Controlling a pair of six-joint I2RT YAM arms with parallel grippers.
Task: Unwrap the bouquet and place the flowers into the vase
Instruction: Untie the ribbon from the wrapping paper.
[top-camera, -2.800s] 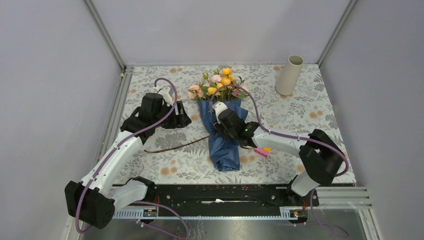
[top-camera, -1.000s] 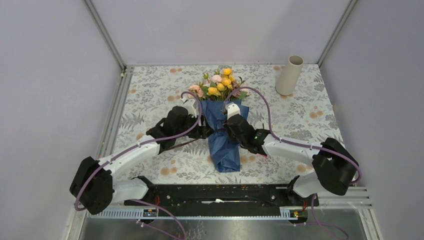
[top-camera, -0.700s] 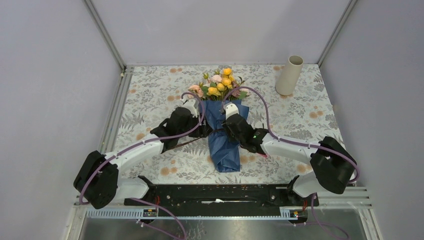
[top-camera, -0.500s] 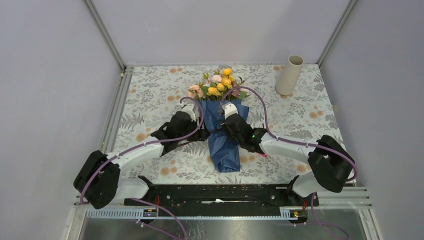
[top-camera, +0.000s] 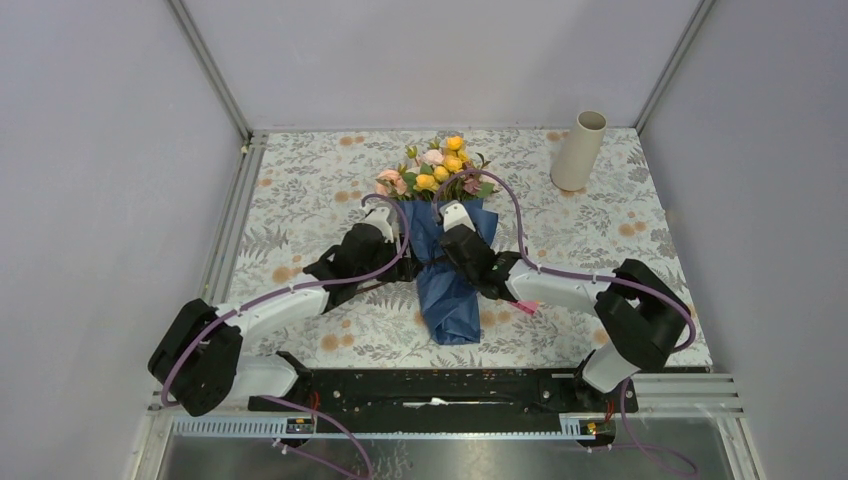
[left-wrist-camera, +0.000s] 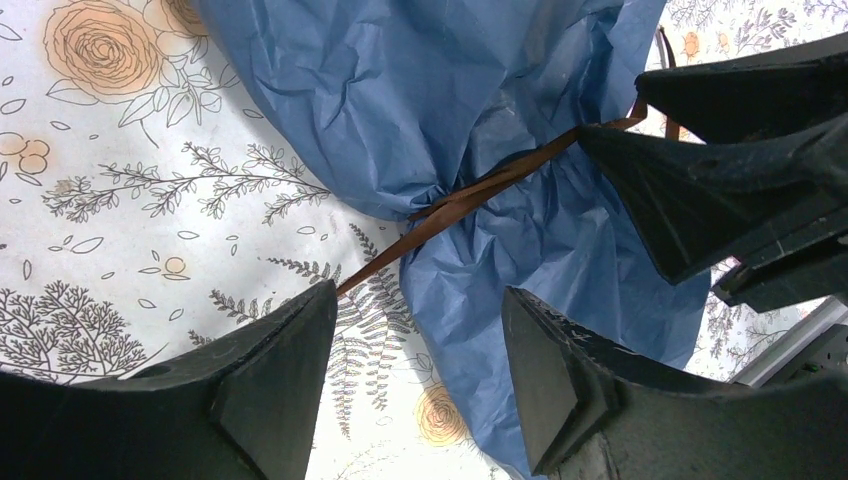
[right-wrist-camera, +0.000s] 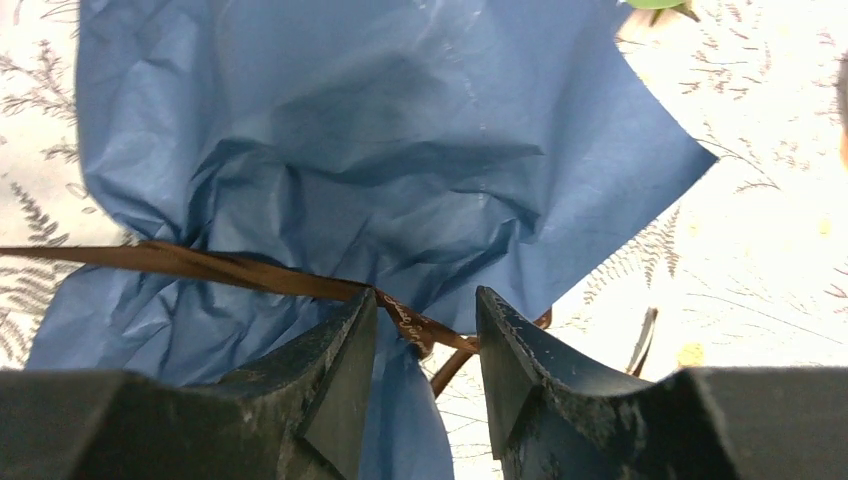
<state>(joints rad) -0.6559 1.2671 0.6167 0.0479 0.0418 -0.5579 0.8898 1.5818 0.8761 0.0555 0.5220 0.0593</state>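
Two hands at the bouquet (top-camera: 450, 300): my right hand (right-wrist-camera: 425, 340), just widened, straddles the ribbon (right-wrist-camera: 250, 272) knot ungripped; left hand (left-wrist-camera: 415, 335) open, empty; ribbon still tied.

Left tool (top-camera: 402, 264) sits beside the bouquet (top-camera: 450, 310); right tool (top-camera: 447, 260) over it; vase (top-camera: 578, 152) stands well apart.

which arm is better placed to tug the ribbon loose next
Probably the right arm: the brown ribbon crosses between its open jaws where it cinches the blue paper. The left arm has open jaws beside the paper, with only the ribbon's tail near one finger.
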